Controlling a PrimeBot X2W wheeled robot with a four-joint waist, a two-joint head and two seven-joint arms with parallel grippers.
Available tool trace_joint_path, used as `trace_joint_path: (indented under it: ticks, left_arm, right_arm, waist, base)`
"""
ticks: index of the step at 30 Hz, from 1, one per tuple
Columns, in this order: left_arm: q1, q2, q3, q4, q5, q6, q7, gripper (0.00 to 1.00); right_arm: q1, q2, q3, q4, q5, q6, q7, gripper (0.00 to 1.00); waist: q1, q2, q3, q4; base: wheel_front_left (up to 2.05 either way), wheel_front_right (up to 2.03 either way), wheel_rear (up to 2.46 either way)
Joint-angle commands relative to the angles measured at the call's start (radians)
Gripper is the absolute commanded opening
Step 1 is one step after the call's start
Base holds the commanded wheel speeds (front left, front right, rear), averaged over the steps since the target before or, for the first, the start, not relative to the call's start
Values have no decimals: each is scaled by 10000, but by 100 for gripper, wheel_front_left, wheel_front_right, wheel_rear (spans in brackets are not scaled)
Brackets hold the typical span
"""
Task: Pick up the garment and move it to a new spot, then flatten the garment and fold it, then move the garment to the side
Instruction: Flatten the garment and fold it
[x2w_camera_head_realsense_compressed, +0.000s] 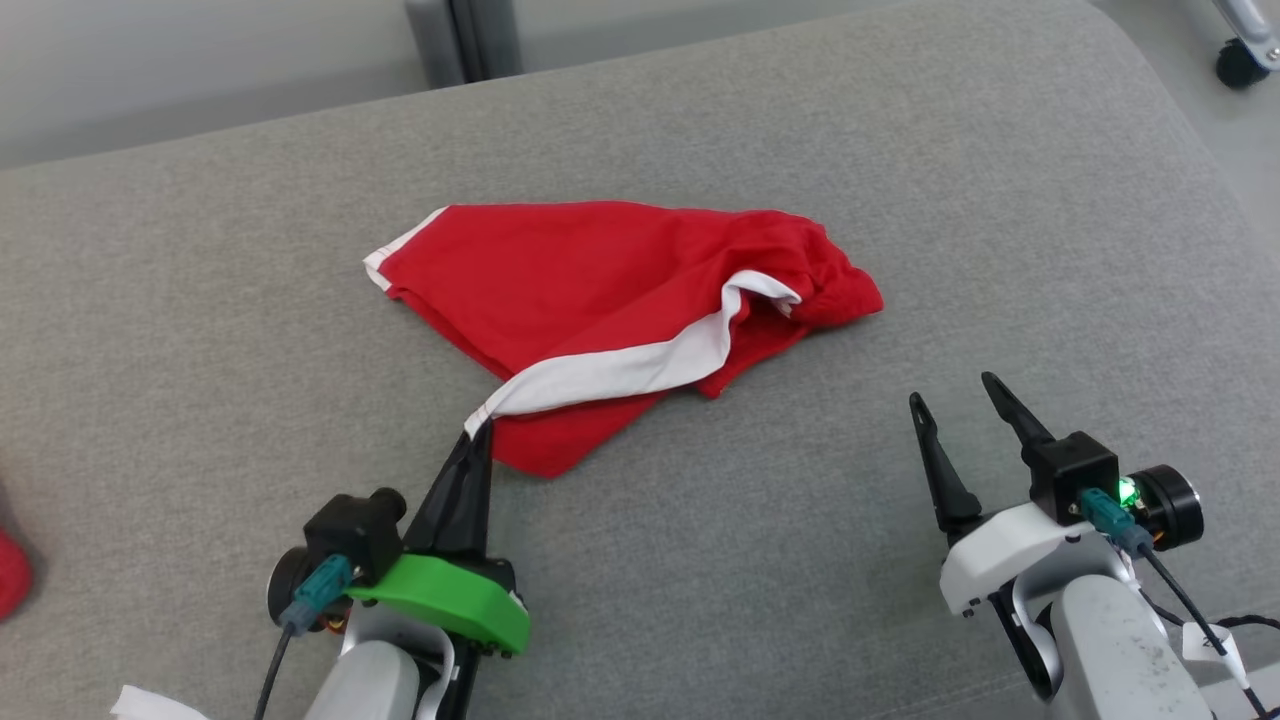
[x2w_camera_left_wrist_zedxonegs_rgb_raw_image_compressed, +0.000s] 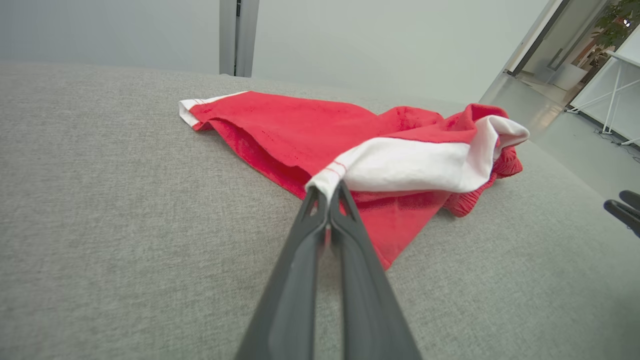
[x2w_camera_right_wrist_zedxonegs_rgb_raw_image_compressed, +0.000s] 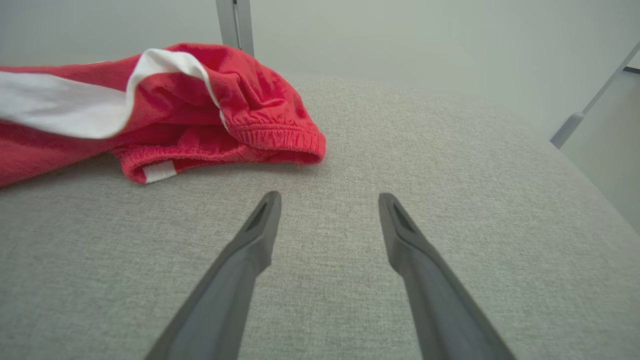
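Note:
The garment (x2w_camera_head_realsense_compressed: 590, 290) is a pair of red shorts with a white side stripe, lying crumpled on a grey cushioned surface (x2w_camera_head_realsense_compressed: 900, 150). My left gripper (x2w_camera_head_realsense_compressed: 478, 428) is shut on the near corner of the white stripe, seen close up in the left wrist view, where the fingers pinch the garment (x2w_camera_left_wrist_zedxonegs_rgb_raw_image_compressed: 400, 165) at my left gripper (x2w_camera_left_wrist_zedxonegs_rgb_raw_image_compressed: 330, 189). My right gripper (x2w_camera_head_realsense_compressed: 955, 388) stands open to the right of the garment, nothing between its fingers. In the right wrist view my right gripper (x2w_camera_right_wrist_zedxonegs_rgb_raw_image_compressed: 330, 200) hovers over bare cushion, with the garment (x2w_camera_right_wrist_zedxonegs_rgb_raw_image_compressed: 200, 100) and its elastic waistband to the upper left.
Another red object (x2w_camera_head_realsense_compressed: 12, 575) peeks in at the left edge. A metal post (x2w_camera_head_realsense_compressed: 465, 40) stands behind the cushion's far edge. A castor wheel (x2w_camera_head_realsense_compressed: 1240, 62) sits on the floor at the top right. Something white (x2w_camera_head_realsense_compressed: 150, 705) shows at the bottom left.

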Motion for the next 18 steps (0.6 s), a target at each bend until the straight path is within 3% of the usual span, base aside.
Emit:
trace_joint_path:
  ticks: [1, 10, 11, 12, 13, 14, 18]
  left_arm:
    - [278, 35, 163, -69, 79, -18, 10, 0]
    - [944, 52, 1626, 301, 762, -18, 10, 0]
    - [1009, 56, 1861, 410, 830, -11, 10, 34]
    - [1064, 55, 2042, 483, 940, -3, 10, 42]
    - [1110, 46, 2267, 552, 1025, -3, 10, 91]
    - [1161, 47, 2497, 605, 1107, 33, 10, 100]
    - [1366, 18, 3174, 555, 1477, 229, 10, 100]
  right_arm:
    - [159, -21, -5, 66, 84, -14, -21, 100]
    - [421, -30, 714, 445, 503, -14, -21, 100]
    - [447, -30, 776, 474, 514, -14, -21, 100]
    - [469, -29, 821, 499, 529, -14, -21, 100]
    - [499, -29, 860, 521, 570, -14, -23, 100]
    - [531, -30, 886, 541, 610, -14, -21, 100]
    - [679, -29, 968, 577, 767, -14, -21, 100]
  waist:
    - [0, -1, -344, 522]
    - [0, -1, -789, 1066]
    - [0, -1, -826, 1061]
    - [0, -1, -858, 1047]
    - [0, -1, -896, 1029]
    - [0, -1, -931, 1014]
    - [0, -1, -1056, 962]
  base:
    - [0, 0, 0]
    - [0, 0, 0]
    - [0, 0, 0]
    - [0, 0, 0]
    - [0, 0, 0]
    - [0, 0, 0]
    - [0, 0, 0]
